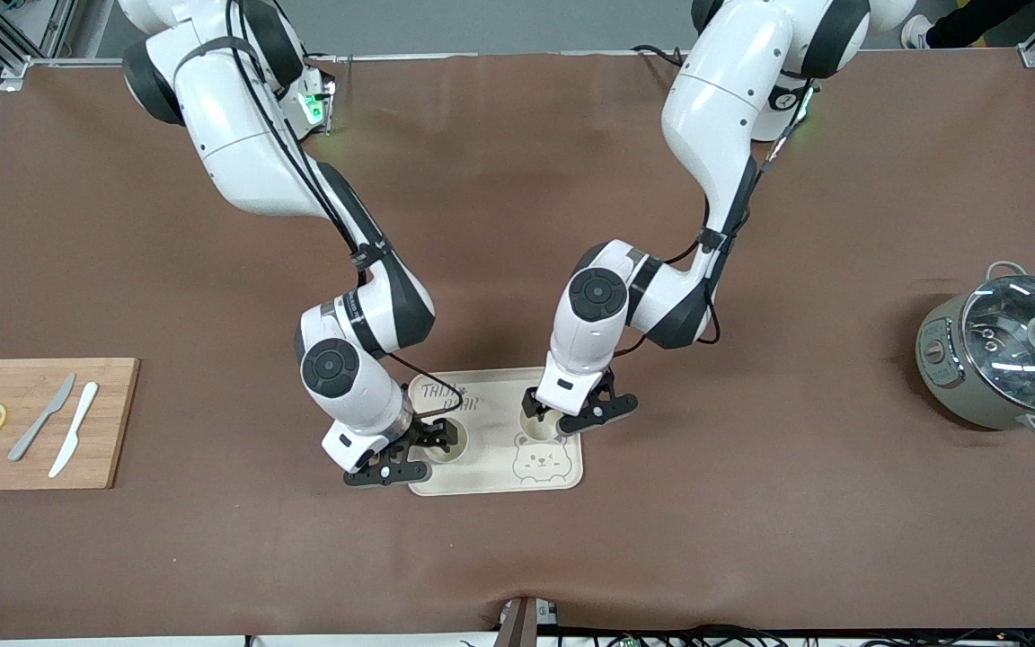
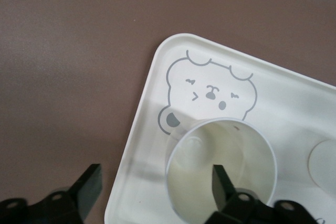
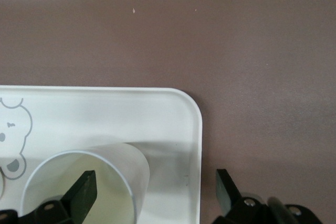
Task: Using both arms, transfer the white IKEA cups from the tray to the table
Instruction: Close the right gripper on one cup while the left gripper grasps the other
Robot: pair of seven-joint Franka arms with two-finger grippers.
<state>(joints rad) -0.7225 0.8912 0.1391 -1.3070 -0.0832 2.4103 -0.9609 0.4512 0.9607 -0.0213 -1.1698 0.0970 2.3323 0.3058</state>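
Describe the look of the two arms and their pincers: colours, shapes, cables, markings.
Both arms are glossy white with rounded, bulging segments, black bands at the joints and round black caps on the wrists. A thin black cable runs along each arm, held by straps. The left pincer and right pincer are black, with two flat fingers on bolted bracket frames.

This is a robotics lab staged with kitchen props. Two white Franka arms, the right arm (image 1: 239,135) at the upper left of the frame and the left arm (image 1: 733,99) at the upper right, are mounted on a counter (image 1: 517,225) under brown matting. Aluminium framing (image 1: 5,45) shows at the top left corner, and cables (image 1: 661,636) run along the bottom edge. A bamboo cutting board (image 1: 37,422) and a lidded pot (image 1: 1007,355) supply the kitchen dressing.
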